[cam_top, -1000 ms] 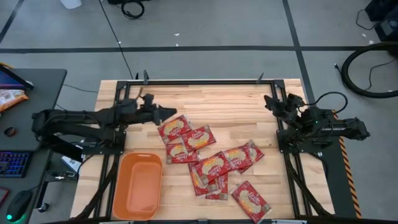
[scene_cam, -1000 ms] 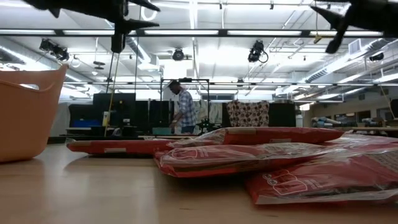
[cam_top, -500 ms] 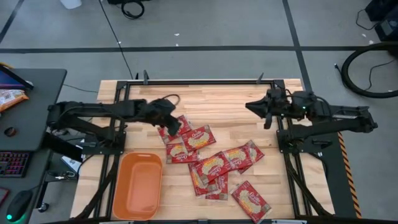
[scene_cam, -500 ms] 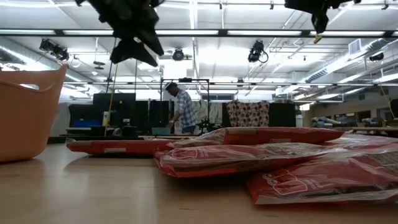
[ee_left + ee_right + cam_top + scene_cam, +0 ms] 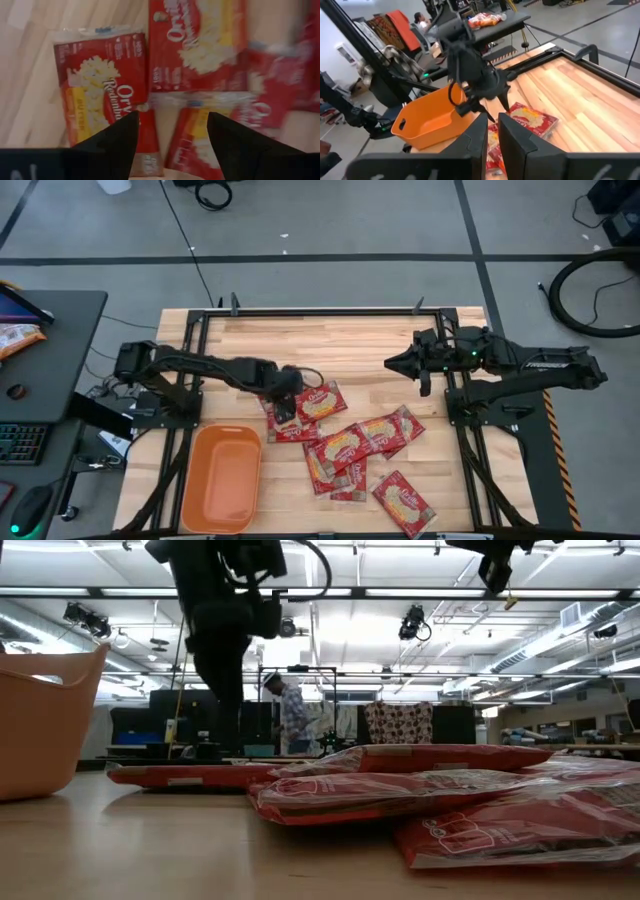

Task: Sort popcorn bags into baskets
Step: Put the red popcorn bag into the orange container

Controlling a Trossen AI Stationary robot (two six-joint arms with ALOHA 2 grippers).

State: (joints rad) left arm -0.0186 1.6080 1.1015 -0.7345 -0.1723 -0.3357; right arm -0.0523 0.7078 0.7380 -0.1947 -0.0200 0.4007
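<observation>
1. Red popcorn bags are scattered flat on the wooden bench, clustered from the centre toward the near right; none is seen inside the orange basket.
2. The left pincer is positioned directly above the far-left end of the cluster, over the two packets closest to the basket.
3. In the left wrist view, the left pincer's fingers are spread wide and nothing is held between them. A packet with lettering lies just ahead of one finger, and a second packet lies ahead of the gap.
4. The packet under the left pincer is judged to lie with its long axis roughly in line with the fingers' reach, so the jaws would close across its short width.
5. In the low view, the left arm is seen coming down over the far packet; whether contact has been made cannot be told.
6. The basket lies on the near left of the bench, just beside the left arm's working zone and well apart from the right arm.
7. The right pincer is held above bare bench at the far right, with its fingers close together and empty, pointing toward the cluster.
8. The left arm is judged the nearer arm for both pick and drop.
</observation>
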